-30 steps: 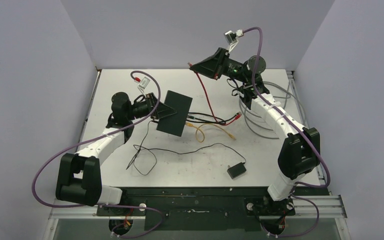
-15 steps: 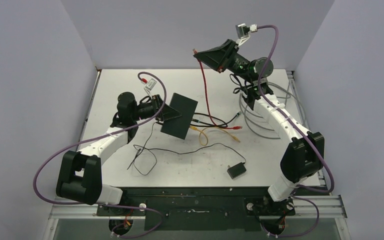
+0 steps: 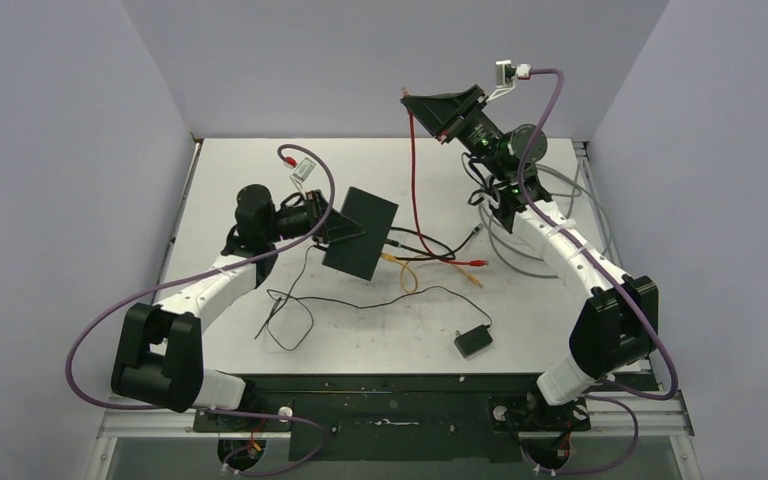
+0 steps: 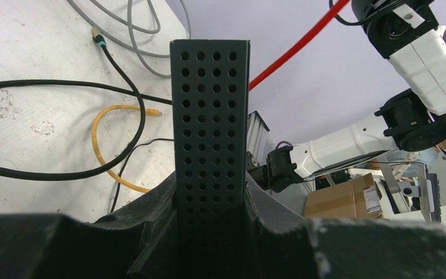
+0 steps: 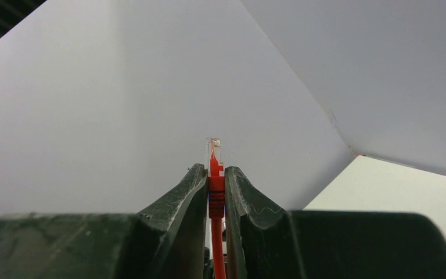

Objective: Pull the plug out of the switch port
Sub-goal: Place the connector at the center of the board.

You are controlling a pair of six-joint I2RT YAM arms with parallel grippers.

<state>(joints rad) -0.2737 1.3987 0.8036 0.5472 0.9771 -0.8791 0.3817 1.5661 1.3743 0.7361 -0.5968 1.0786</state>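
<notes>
The switch is a flat black box, held tilted above the table by my left gripper, which is shut on its left end. In the left wrist view its perforated edge stands between my fingers. My right gripper is raised high at the back, shut on the red plug, whose clear tip pokes past the fingertips. The red cable hangs down from it to the table. A black cable and a yellow cable lie by the switch's right edge.
A small black adapter block with a thin black cord lies near the front. Grey cable coils lie at the right under my right arm. White walls close in the back and both sides.
My right gripper has risen and moved right with the red plug, drawing the cable up. My left gripper shifted the switch slightly right, then held it.
</notes>
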